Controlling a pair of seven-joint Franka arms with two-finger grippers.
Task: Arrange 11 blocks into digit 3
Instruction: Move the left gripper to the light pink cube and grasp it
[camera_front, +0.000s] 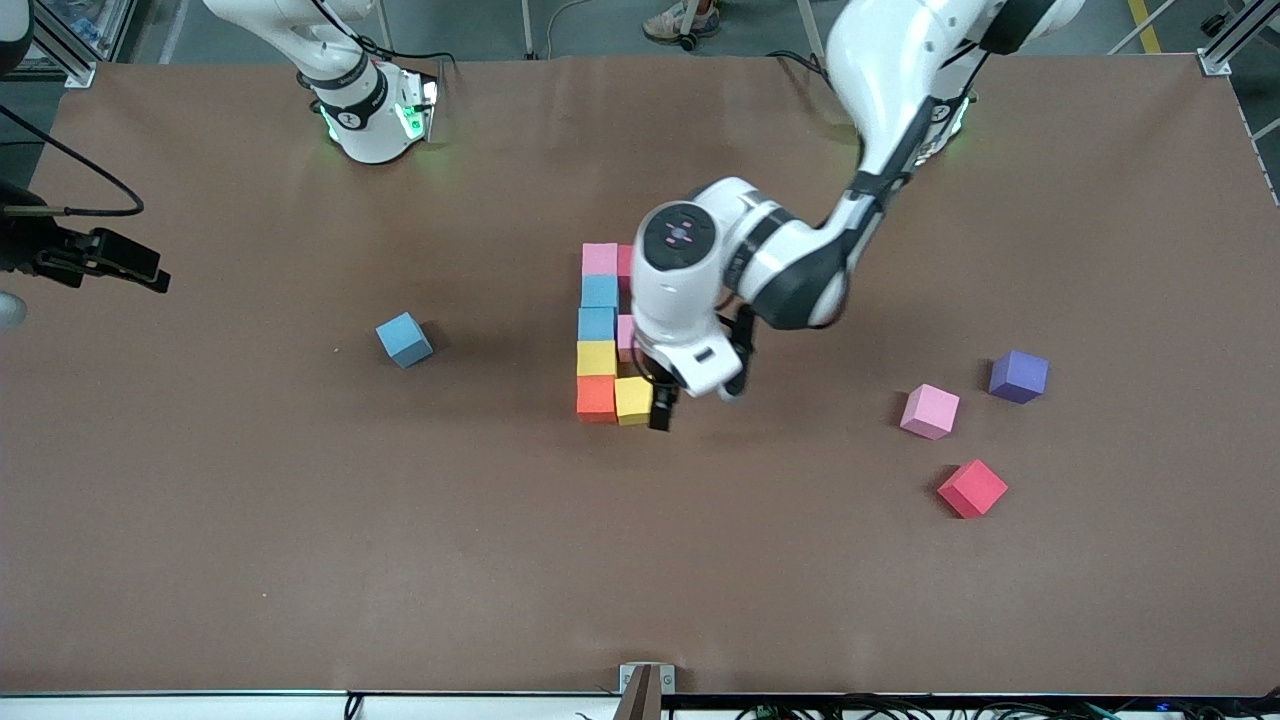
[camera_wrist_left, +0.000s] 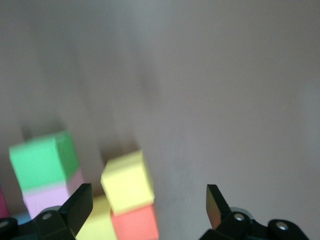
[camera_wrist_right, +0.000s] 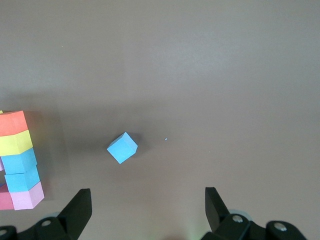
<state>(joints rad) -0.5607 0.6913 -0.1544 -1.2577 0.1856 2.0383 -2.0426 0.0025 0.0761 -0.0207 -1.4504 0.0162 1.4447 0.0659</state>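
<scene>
The partly built digit 3 lies mid-table: a column of pink (camera_front: 600, 258), blue (camera_front: 599, 290), blue, yellow (camera_front: 596, 357) and orange (camera_front: 596, 397) blocks. A reddish block (camera_front: 625, 262), a pink one (camera_front: 626, 335) and a yellow one (camera_front: 633, 400) sit beside the column, toward the left arm's end. In the left wrist view a green block (camera_wrist_left: 42, 159) adjoins a pink one. My left gripper (camera_front: 668, 405) (camera_wrist_left: 148, 195) hovers open over the yellow (camera_wrist_left: 127, 181) and orange (camera_wrist_left: 135, 224) end, holding nothing. My right gripper (camera_wrist_right: 147, 192) is open and empty, high above the table, well to the side of the loose blue block (camera_wrist_right: 122, 147).
Loose blocks lie on the brown table: a blue one (camera_front: 404, 339) toward the right arm's end, and pink (camera_front: 929, 411), purple (camera_front: 1018, 376) and red (camera_front: 972, 488) ones toward the left arm's end. The left arm's wrist covers part of the figure.
</scene>
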